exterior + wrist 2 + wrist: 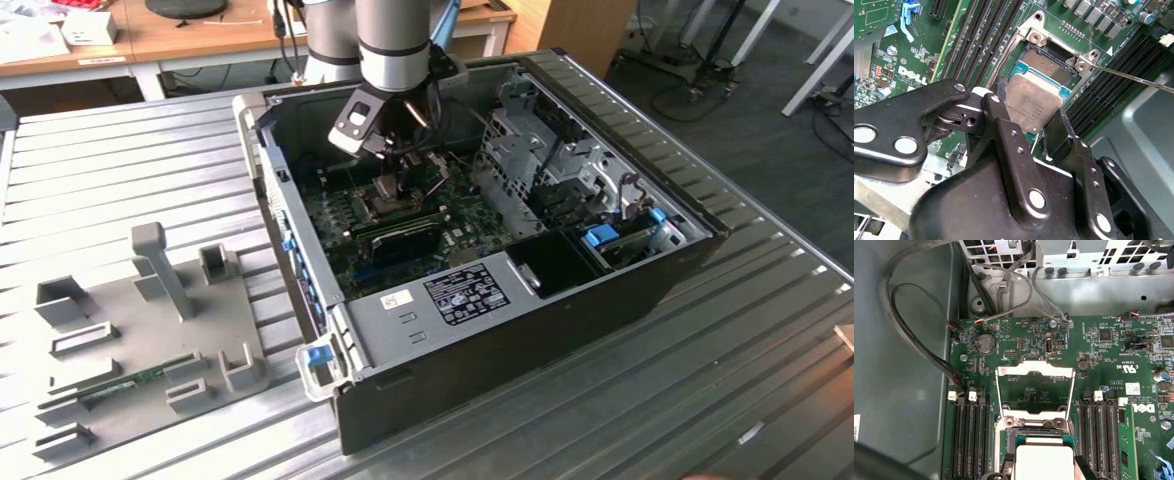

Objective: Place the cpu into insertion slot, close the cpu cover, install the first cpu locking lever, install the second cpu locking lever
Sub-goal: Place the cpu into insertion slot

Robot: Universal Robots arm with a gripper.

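Note:
My gripper (1029, 125) is shut on the cpu (1031, 102), a flat square chip with a dull silver top and a green edge, held between two black fingers (1004, 130). The chip hangs low over the insertion slot (1046, 62) and covers the part of it nearest me; I cannot tell whether they touch. In the first wrist view the cpu (1045, 462) lies just short of the dark slot (1015, 436). Beyond it the cpu cover (1035, 371) is swung open. A thin locking lever (1134, 77) sticks out sideways. In the exterior view the gripper (391, 190) reaches down into the computer case (534, 330).
Long black memory slots (969, 440) flank the socket on both sides, and one holds a green module (1126, 440). Black cables (919, 340) loop over the case wall. A drive cage (561, 160) fills the case's right. A grey fixture plate (147, 340) lies on the table.

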